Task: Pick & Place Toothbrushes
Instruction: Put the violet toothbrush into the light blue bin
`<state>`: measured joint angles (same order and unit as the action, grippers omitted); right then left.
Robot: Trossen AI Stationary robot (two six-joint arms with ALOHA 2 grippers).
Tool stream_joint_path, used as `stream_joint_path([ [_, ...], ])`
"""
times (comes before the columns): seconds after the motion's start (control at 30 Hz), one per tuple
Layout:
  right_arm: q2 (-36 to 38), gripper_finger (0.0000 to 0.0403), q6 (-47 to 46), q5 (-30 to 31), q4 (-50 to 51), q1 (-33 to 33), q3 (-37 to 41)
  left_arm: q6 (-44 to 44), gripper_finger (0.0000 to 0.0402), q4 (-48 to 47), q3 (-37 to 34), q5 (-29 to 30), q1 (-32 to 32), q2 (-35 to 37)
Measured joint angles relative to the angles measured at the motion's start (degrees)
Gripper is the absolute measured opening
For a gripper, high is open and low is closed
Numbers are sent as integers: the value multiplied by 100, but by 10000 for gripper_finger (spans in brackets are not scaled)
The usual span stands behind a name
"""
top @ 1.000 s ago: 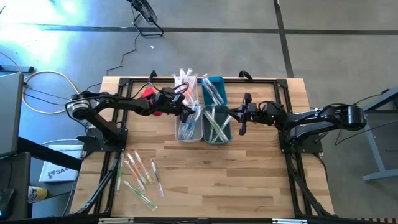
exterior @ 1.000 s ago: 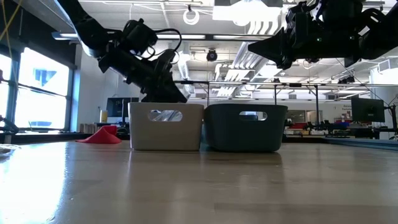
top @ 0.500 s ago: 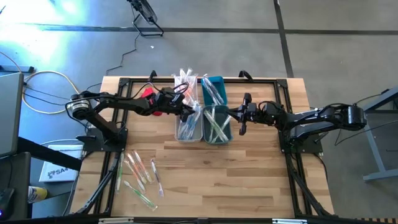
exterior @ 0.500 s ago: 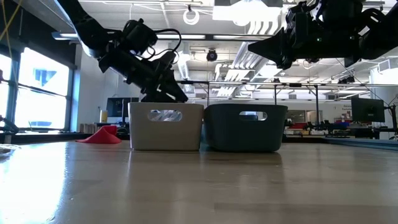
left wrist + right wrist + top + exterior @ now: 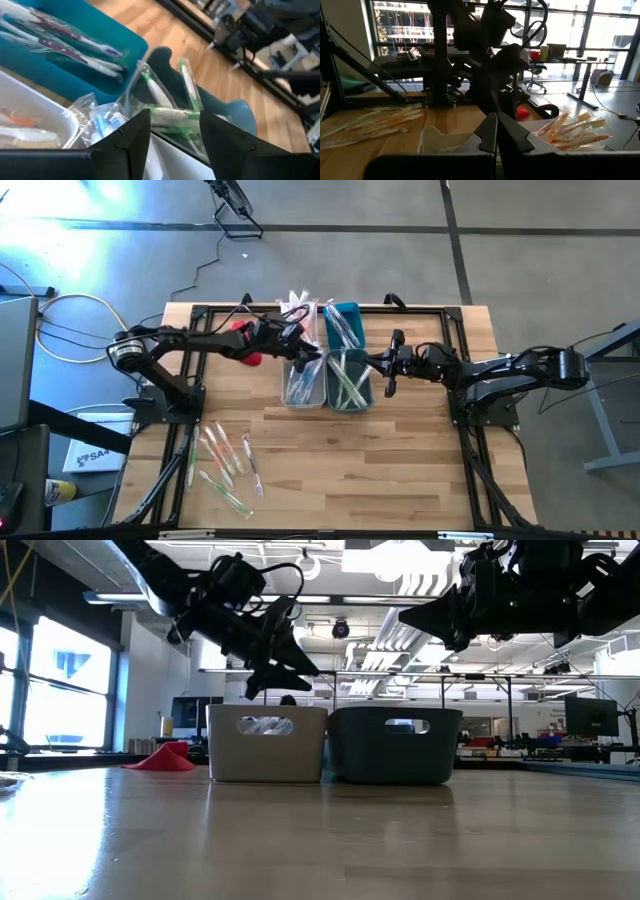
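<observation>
Wooden table (image 5: 340, 460) carries 4 small bins in a 2-by-2 cluster near its middle. White front bin (image 5: 301, 381) and dark teal front bin (image 5: 349, 379) stand side by side, touching; 2 more bins sit directly behind them, a white one (image 5: 300, 312) and a bright teal one (image 5: 344, 320). All 4 hold wrapped toothbrushes (image 5: 347, 383). A further group of loose toothbrushes (image 5: 222, 463) lies on the table's near left area, well apart from the bins.

Left gripper (image 5: 310, 352) hangs above the rear edge of the white front bin, fingers (image 5: 127, 137) spread apart with nothing between them. The left wrist view looks down past them onto green-handled brushes in the dark teal bin and purple-handled ones in the bright teal bin.

Right gripper (image 5: 388, 366) hovers just beside the dark teal bin's right edge, raised above the table, fingers (image 5: 488, 134) pressed together and empty.

Red cloth (image 5: 245, 338) lies under the left arm, left of the bins.
</observation>
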<state>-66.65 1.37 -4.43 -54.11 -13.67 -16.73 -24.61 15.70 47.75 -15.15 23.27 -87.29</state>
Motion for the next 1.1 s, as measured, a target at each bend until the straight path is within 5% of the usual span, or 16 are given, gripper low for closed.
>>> stream_joint_path([
  [0.27, 0, 2, 0, -2, 41, 0, 0, 595, 168, -1314, 653, -34, 0, 0],
  [1.1, 0, 2, 0, -2, 70, 1, 0, 620, 168, -1175, 676, -18, -2, 0],
])
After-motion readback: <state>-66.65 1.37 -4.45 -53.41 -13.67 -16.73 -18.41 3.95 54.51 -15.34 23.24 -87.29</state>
